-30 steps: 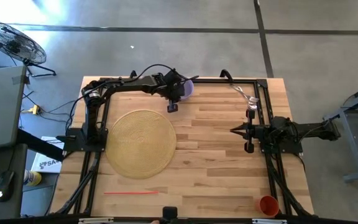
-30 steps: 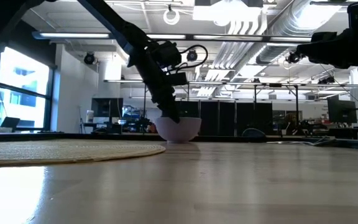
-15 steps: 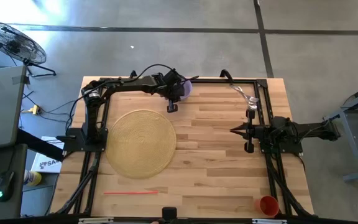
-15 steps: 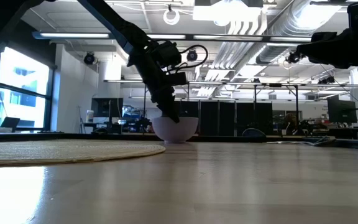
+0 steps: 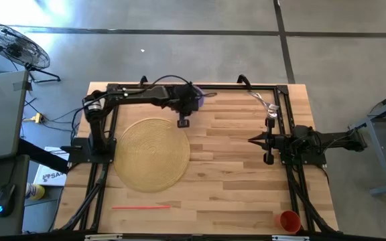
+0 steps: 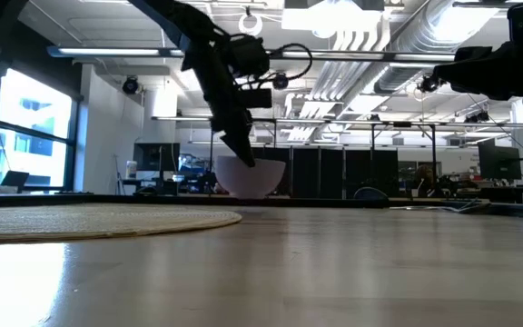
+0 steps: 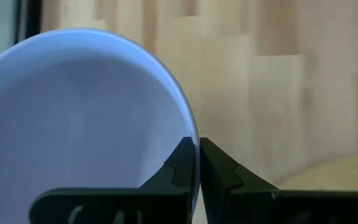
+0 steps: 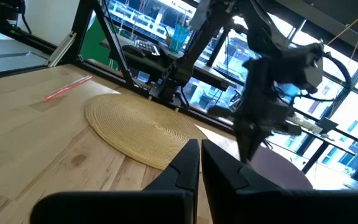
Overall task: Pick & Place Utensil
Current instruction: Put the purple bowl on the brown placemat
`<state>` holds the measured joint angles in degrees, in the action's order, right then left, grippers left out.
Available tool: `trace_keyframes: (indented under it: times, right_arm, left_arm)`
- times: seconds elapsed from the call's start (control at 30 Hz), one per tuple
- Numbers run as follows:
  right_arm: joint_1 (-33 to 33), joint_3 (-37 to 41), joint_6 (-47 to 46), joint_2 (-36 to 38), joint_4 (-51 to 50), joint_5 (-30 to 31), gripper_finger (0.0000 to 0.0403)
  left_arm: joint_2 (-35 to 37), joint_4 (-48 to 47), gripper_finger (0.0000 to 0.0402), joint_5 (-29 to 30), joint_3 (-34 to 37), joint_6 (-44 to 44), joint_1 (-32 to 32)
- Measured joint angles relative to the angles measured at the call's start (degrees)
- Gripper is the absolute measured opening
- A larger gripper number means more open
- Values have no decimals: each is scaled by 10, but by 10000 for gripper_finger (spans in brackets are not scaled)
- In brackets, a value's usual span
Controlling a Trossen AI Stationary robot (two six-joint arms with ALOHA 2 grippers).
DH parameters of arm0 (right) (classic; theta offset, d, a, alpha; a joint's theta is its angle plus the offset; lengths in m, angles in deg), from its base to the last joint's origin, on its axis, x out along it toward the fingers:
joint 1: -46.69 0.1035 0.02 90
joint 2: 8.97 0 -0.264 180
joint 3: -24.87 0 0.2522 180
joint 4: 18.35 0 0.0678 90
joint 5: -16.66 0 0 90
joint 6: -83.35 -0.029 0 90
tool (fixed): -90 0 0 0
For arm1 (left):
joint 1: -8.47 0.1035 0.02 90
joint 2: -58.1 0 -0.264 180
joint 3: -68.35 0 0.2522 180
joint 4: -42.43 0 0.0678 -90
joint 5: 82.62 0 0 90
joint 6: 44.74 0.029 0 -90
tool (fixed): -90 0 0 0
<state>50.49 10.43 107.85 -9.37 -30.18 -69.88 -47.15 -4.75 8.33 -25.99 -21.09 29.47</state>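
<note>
Left wrist view: left gripper (image 7: 197, 163) pinches the rim of the pale bowl (image 7: 73, 118); low view shows the bowl (image 6: 250, 176) clear of the table (image 6: 334, 263), at the 12 o'clock edge; right gripper (image 5: 268, 140) waits at 3 o'clock, fingers pressed together; metal utensil (image 5: 263, 102) lies at 1 o'clock.

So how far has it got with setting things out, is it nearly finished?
Early days. The left end effector is clamped on the rim of the pale bowl, which hangs just clear of the table's far edge. The round woven mat is bare. The metal utensil lies untouched at the far right, near the idle right end effector.
</note>
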Motion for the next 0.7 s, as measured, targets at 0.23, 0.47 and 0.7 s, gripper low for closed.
trace_keyframes:
  times: [0.23, 0.47, 0.7]
  right_arm:
    - [0, 0, 0, 0, 0, 0, 12]
    - [0, 0, 0, 0, 0, 0, 12]
    - [0, 0, 0, 0, 0, 0, 12]
  left_arm:
    - [48, -66, 2, 2, 0, -49, -80]
    - [90, -143, 1, 59, 2, -134, -183]
    - [163, -145, 8, 117, 91, -263, -297]
